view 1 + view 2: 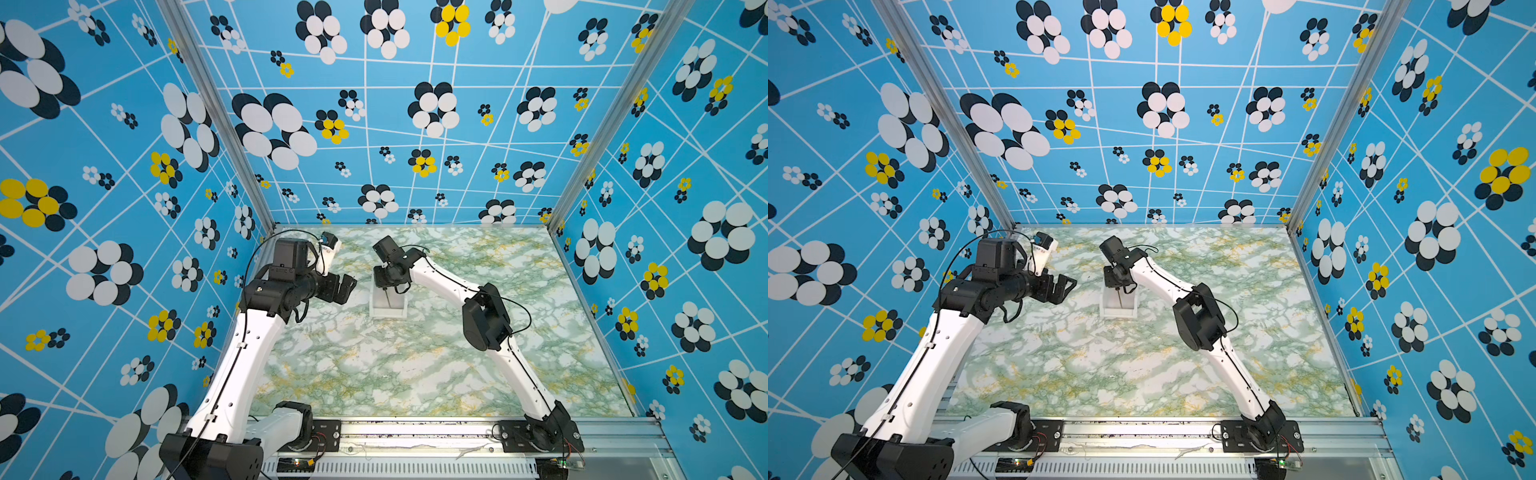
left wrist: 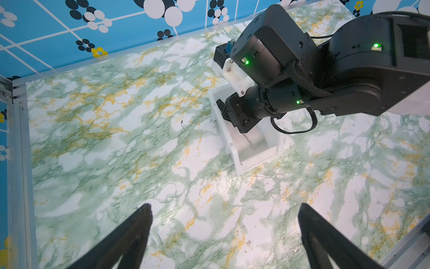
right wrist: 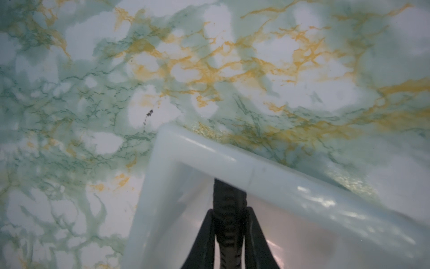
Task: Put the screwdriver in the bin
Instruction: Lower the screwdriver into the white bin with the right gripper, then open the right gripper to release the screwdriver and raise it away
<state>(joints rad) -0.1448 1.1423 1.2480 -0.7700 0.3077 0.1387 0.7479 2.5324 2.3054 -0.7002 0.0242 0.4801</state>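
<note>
Screwdriver point(image 3: 226, 193) pinched in right gripper point(image 3: 230, 210), shaft pointing into bin point(image 3: 209, 151)

1. Both top views are bright, evenly lit and sharp; shadows are faint.
2. The right wrist view is out of focus, with white glare streaks on the blurred bin point(image 3: 290, 186).
</note>
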